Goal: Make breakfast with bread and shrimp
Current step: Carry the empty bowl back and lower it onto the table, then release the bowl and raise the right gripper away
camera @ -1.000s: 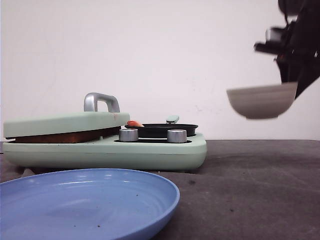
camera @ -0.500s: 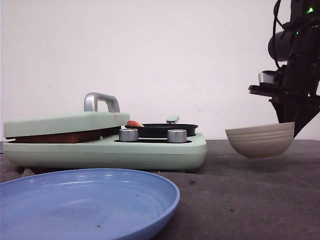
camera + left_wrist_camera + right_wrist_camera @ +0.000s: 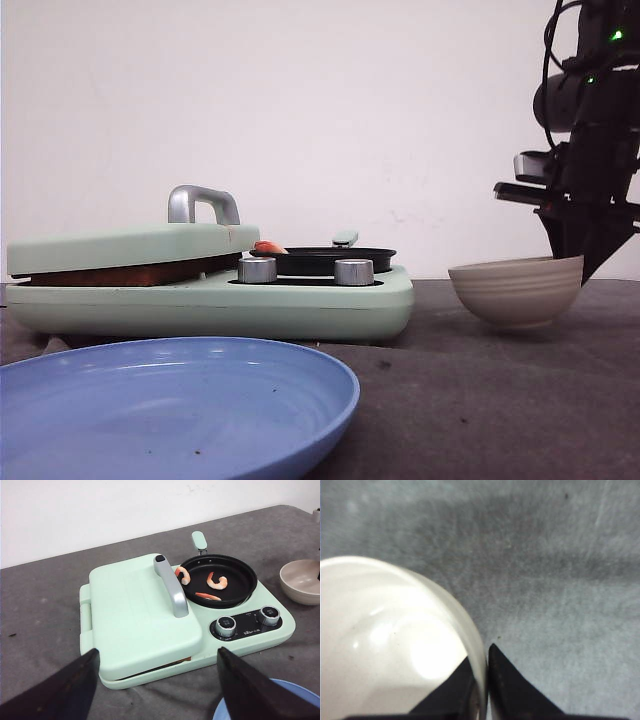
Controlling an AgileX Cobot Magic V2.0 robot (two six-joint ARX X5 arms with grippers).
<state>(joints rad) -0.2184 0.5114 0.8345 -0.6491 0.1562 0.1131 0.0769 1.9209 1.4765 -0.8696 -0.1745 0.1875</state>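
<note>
**A:** What is the right gripper (image 3: pixel 485 680) doing at the far right of the table (image 3: pixel 500 400)?

**B:** It is clamped on the rim of a pale ribbed bowl (image 3: pixel 516 291), one finger inside and one outside. In the front view the bowl tilts slightly and sits at or just above the dark cloth — whether it touches cannot be told. The wrist view cuts off most of the bowl, and its inside looks empty where it shows.

**A:** And the shrimp?

**B:** Three orange-pink pieces (image 3: pixel 216 581) lie in the black pan (image 3: pixel 240 575) on the mint-green cooker (image 3: pixel 135 615), as seen from the left wrist. From the front only one pink tip (image 3: pixel 268 246) shows over the pan's rim, behind the two silver knobs (image 3: pixel 257 270).

**A:** Any bread in sight?

**B:** Hardly. The cooker's lid (image 3: pixel 130 246), with its silver handle (image 3: pixel 202 203), is down on the griddle side; a brown strip (image 3: pixel 130 273) shows in the gap under it — too thin to make out as slices.

**A:** The left gripper (image 3: pixel 157 680)?

**B:** Spread wide, holding nothing, above the cooker's near edge. Only its two dark fingertips (image 3: pixel 65 685) enter the view.

**A:** What else?

**B:** A blue plate (image 3: pixel 170 400) in the foreground, cut off by the frame's lower left.
</note>
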